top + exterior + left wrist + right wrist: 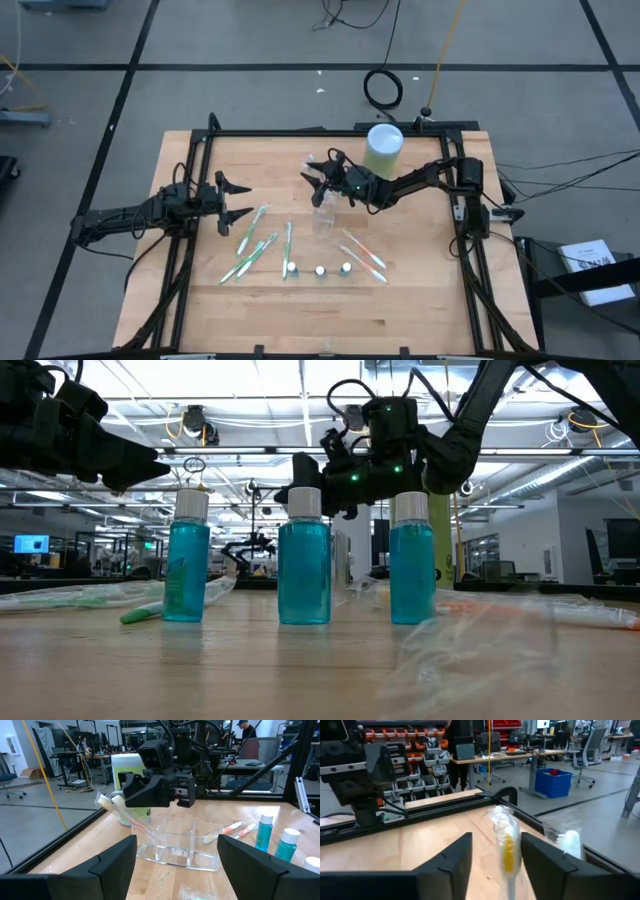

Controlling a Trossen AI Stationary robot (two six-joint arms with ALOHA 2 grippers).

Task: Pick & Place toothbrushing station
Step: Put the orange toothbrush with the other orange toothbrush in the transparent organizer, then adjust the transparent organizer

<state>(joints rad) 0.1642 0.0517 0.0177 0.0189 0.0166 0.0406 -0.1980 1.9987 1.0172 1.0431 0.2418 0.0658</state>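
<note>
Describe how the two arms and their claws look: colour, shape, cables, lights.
Both arms are black and slender, built of jointed segments with black cables running along them. The left claw ends in two pointed, wedge-shaped black fingers. The right claw has the same forked shape; behind it sits a boxy black wrist block with a camera, and small green lights glow on it in the low view. No other markings can be made out.

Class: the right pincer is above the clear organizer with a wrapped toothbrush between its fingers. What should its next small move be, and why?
Probably draw the right pincer back toward its own arm's side: its fingers look parted, and the toothbrush already leans in the organizer.
</note>
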